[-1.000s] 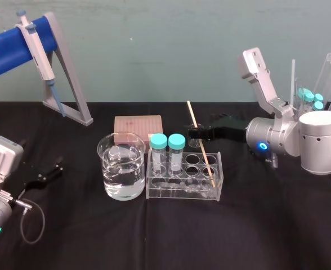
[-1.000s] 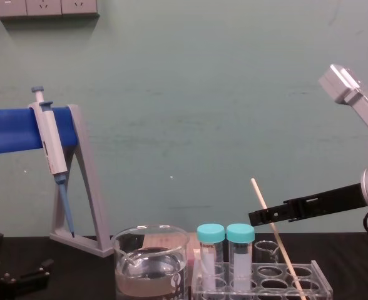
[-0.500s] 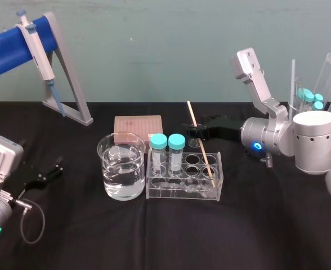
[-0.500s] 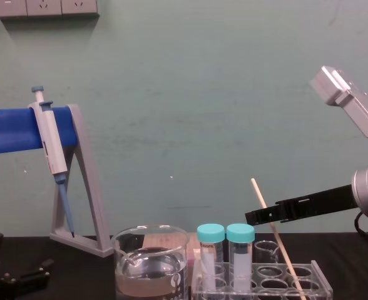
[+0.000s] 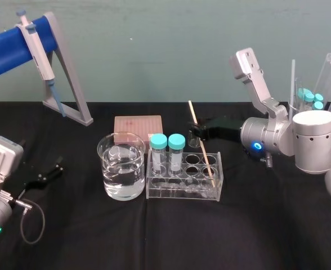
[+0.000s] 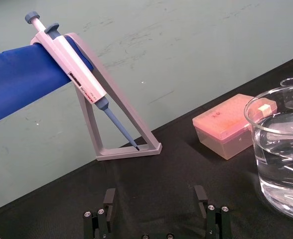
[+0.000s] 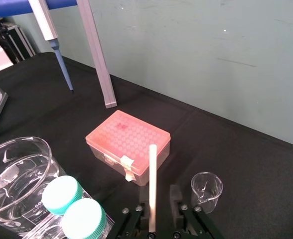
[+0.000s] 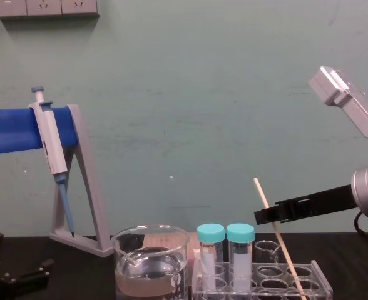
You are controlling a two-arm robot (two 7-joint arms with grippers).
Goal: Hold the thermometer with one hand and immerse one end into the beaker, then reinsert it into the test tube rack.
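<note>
The thermometer (image 5: 201, 144) is a thin cream rod leaning in the right end of the clear test tube rack (image 5: 183, 192), top tilted back and left. My right gripper (image 5: 198, 130) reaches in from the right, level with the rod's upper half. In the right wrist view the thermometer (image 7: 152, 189) stands between the fingers (image 7: 175, 195), close against one, a gap to the other. The beaker (image 5: 121, 166), half full of clear liquid, stands just left of the rack. My left gripper (image 6: 155, 199) rests open near the table's left edge.
Two teal-capped tubes (image 5: 167, 151) stand in the rack's left holes. Behind are a pink tip box (image 5: 138, 125) and a small beaker (image 7: 207, 189). A grey-and-blue pipette (image 5: 37, 48) hangs on its slanted stand (image 5: 70, 84) at the back left. More tubes (image 5: 311, 97) stand at the far right.
The right gripper's jaws have narrowed around the thermometer from wide open, after the arm slid slightly left. The rod's top has shifted slightly to the right. The left arm is still.
</note>
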